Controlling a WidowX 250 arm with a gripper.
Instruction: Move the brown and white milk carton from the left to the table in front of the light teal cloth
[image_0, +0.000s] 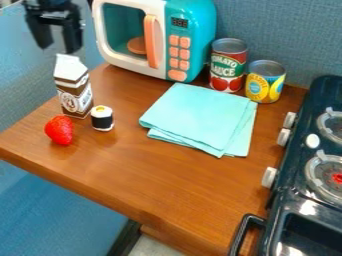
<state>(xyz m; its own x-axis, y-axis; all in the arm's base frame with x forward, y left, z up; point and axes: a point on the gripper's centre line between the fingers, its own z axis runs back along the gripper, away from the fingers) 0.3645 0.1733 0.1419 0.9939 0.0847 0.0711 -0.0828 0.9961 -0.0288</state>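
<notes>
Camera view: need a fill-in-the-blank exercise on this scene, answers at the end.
The gripper has its fingers apart, so it is ____. The carton stands ____, not tipped over. The number of cans beside the toy microwave is ____. The strawberry is coloured ____.

Missing words: open; upright; two; red.

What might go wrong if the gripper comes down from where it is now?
The open gripper hangs near the tall carton, so it could tip it, perhaps onto the sushi roll beside it. The strawberry, close to the edge of the table, might roll off if nudged.
</notes>
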